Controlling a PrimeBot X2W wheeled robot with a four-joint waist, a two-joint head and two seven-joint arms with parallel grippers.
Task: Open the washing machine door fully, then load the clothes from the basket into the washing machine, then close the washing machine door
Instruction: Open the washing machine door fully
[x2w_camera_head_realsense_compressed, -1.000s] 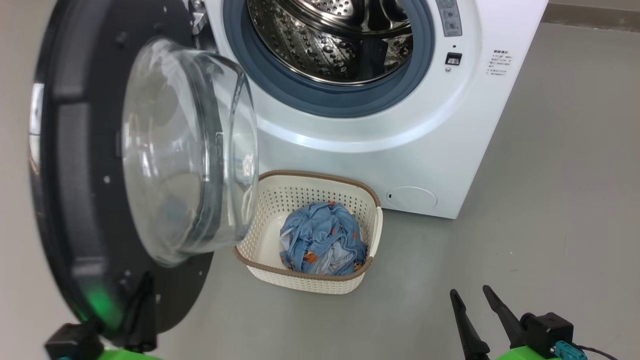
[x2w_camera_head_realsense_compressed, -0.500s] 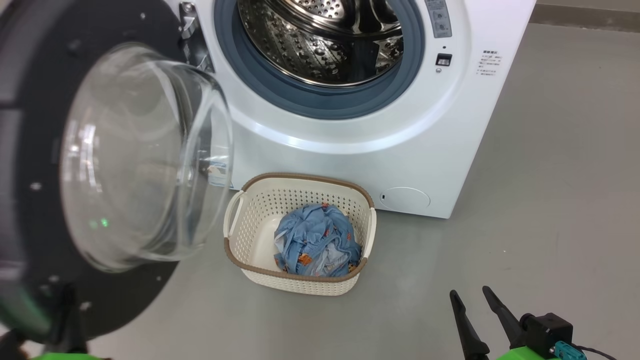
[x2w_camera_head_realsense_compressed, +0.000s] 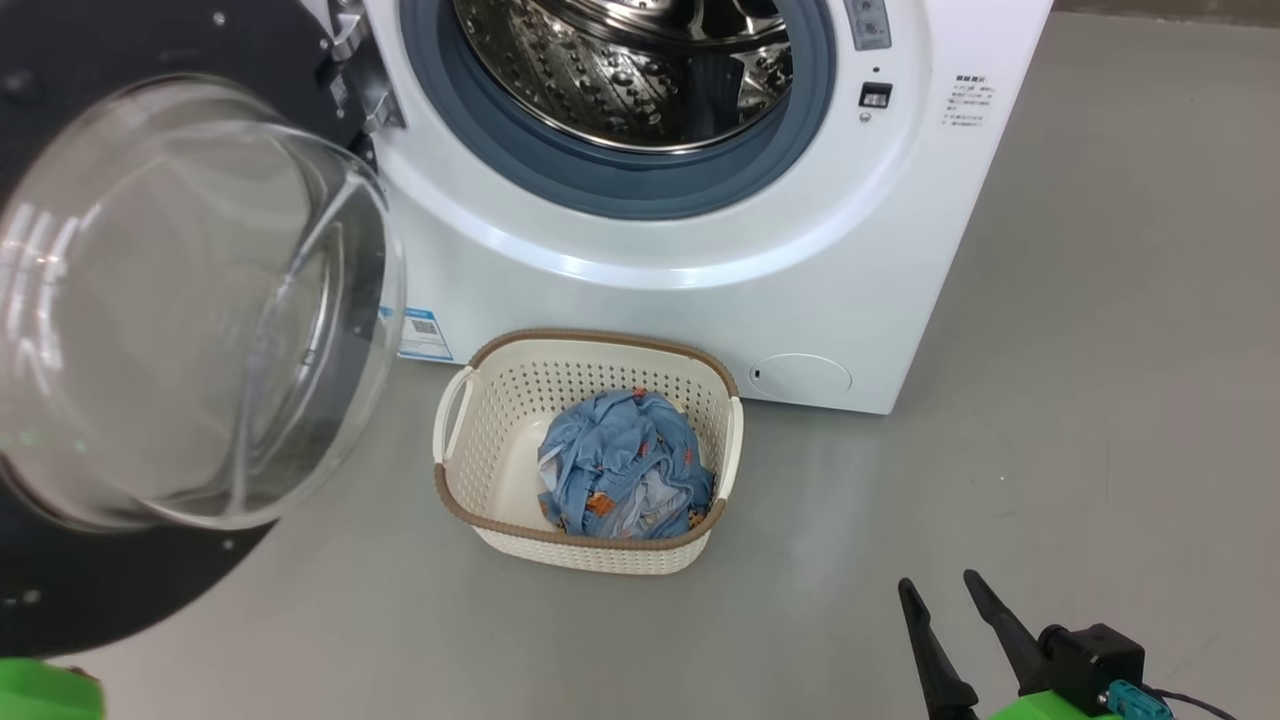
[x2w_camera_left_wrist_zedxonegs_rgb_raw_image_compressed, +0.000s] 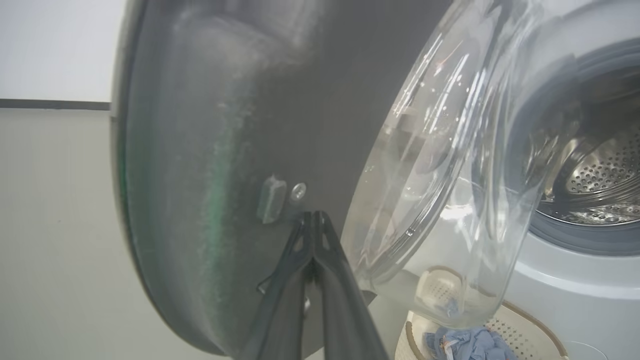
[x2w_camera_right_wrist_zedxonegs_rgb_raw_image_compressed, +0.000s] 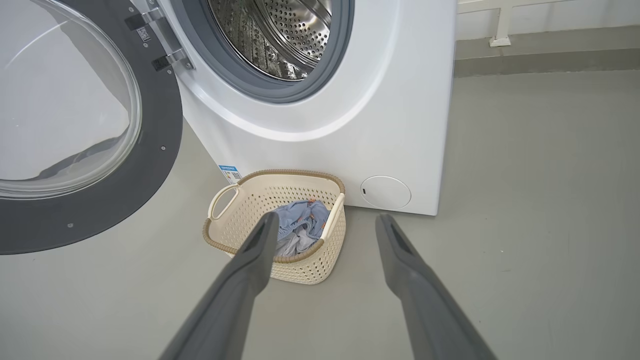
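Perforated steel drum (x2w_camera_head_realsense_compressed: 640, 60), plastic basket (x2w_camera_head_realsense_compressed: 585, 550)

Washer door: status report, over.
Left gripper shut, tips at black rim of door. Right gripper open, empty. Door wide open; clothes in basket, not yet loaded. Door left of basket, not over it.

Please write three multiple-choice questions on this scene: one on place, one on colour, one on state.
1. Where do the clothes lie? A) in the drum B) in the basket C) on the floor
2. What colour is the basket's rim? A) brown B) green C) red
3. How is the right claw? A) open B) shut empty C) shut on the clothes
Answers: 1 B, the bundle sits inside its walls; 2 A, a brown woven band tops it; 3 A, its fingers stand apart with nothing between.
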